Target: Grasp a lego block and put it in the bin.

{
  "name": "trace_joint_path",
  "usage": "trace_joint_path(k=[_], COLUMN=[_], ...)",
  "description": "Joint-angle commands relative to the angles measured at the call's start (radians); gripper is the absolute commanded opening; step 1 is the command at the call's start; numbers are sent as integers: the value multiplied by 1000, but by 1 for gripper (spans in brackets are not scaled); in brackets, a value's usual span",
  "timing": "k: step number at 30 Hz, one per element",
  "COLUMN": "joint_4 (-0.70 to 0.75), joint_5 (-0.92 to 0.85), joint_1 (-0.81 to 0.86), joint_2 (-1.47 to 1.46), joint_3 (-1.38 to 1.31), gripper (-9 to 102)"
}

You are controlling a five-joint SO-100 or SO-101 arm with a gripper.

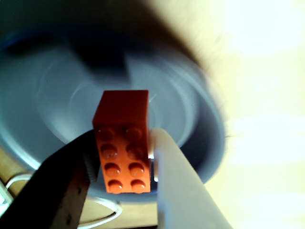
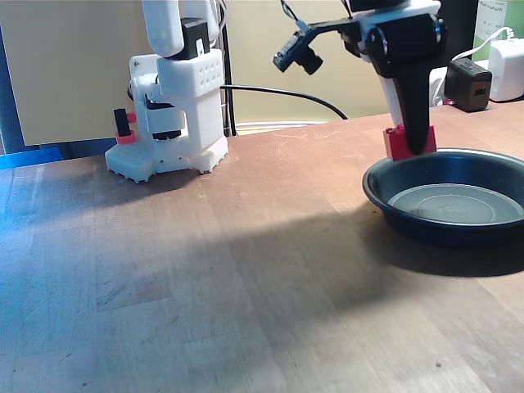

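The red lego block [image 1: 123, 143] sits clamped between a dark finger [image 1: 62, 186] on the left and a white finger [image 1: 181, 191] on the right in the wrist view, studs facing the camera. My gripper [image 1: 125, 164] is shut on it. Below it spreads the round dark bin [image 1: 200, 119], blurred. In the fixed view the gripper [image 2: 407, 143] hangs pointing down at the bin's [image 2: 385, 196] back left rim, with the lego block [image 2: 399, 146] showing just above that rim.
The arm's white base [image 2: 176, 115] stands at the back left of the wooden table [image 2: 205, 286]. A black charger [image 2: 468, 83] and a white charger [image 2: 508, 70] sit behind the bin at the right. A white cable [image 1: 102, 214] lies near the bin.
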Motion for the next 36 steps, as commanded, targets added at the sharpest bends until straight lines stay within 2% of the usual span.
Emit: trace_joint_path(k=[1, 12, 16, 20, 26, 31, 36], joint_4=[-3, -3, -3, -3, -2, -2, 0], joint_5=[6, 60, 37, -60, -75, -66, -64], joint_1=[-5, -2, 23, 38, 54, 55, 55], joint_2=[-69, -314, -354, -365, -364, -362, -356], joint_3=[-115, -347, -360, -353, -347, -347, -347], gripper=[0, 0, 0, 0, 1, 12, 15])
